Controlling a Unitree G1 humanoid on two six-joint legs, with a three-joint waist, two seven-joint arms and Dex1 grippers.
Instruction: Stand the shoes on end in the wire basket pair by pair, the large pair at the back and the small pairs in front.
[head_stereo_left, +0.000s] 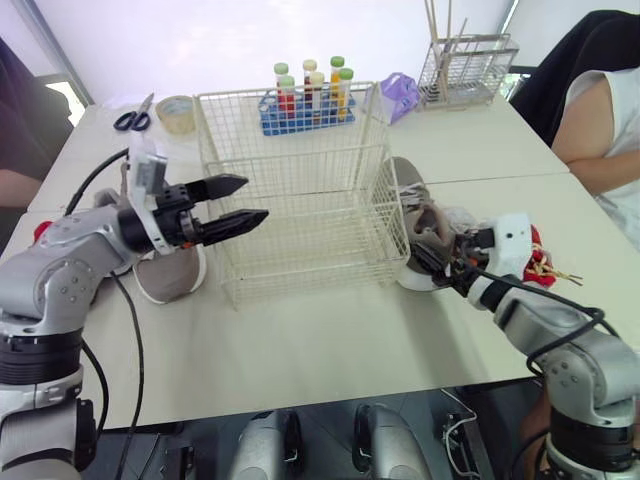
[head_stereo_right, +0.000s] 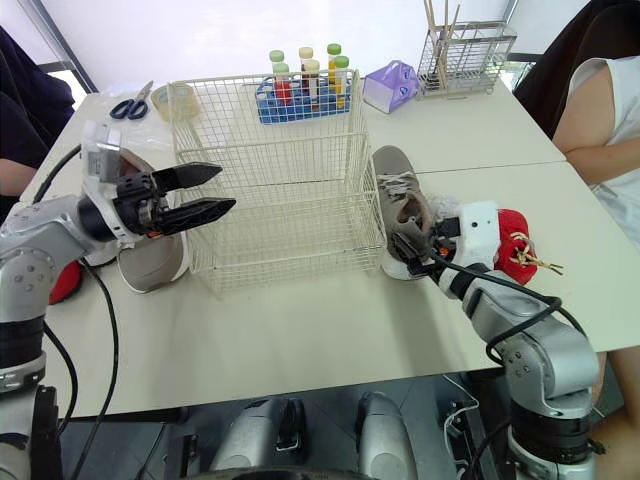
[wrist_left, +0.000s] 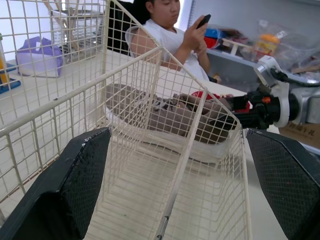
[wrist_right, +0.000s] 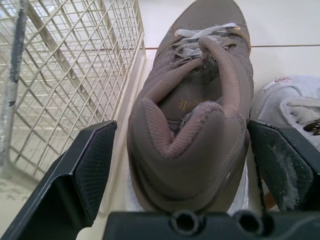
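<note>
one wire basket (head_stereo_left: 300, 200), two large shoes flanking it: left shoe (head_stereo_right: 150, 265), right shoe (head_stereo_right: 400, 210). right claw (wrist_right: 182, 140) spread, the right shoe's heel between its fingers; left claw (head_stereo_left: 255, 198) spread too.

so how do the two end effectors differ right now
The left end effector is held high at the wire basket's left side, with nothing between its fingers. The right end effector sits low at the basket's right side, its fingers straddling the heel of the taupe shoe. The left points across the basket, while the right points along the shoe. Both are open.
</note>
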